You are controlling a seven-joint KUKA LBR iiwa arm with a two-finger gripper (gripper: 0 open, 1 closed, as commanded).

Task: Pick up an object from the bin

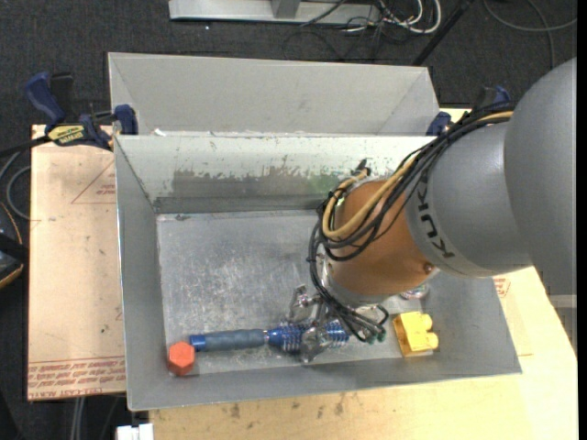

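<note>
Dark carpet (pixel 73 16) lay round the grey bin (pixel 229 255), whose floor was mostly bare, with only a few things along its near wall. From the right the arm (pixel 523 191) reached in. Its orange cover (pixel 376 246) and looped cables hung over the right half of the floor.

Below the cover the gripper (pixel 312 335) sat low at the near wall, about midway between left and right. Whether it was spread or closed could not be told, since the cover and wiring crowded that spot.

The thing it met was a long blue tool (pixel 234 340). The tool lay flat, its long axis running left to right along the near wall, and stretched away to the left of the gripper. A coil (pixel 289 337) on its right end was just beside the gripper, perhaps touching it. Just off its left end lay a separate orange piece (pixel 182 357) near the near-left corner.

A small yellow block (pixel 415 334) lay near the gripper on its right, apart from the tool.

By my judgement the coming move turned on that axis. A grip would have to close across the tool, from far to near, at the coil end, with the whole handle left hanging out to the left as an off-centre load.
</note>
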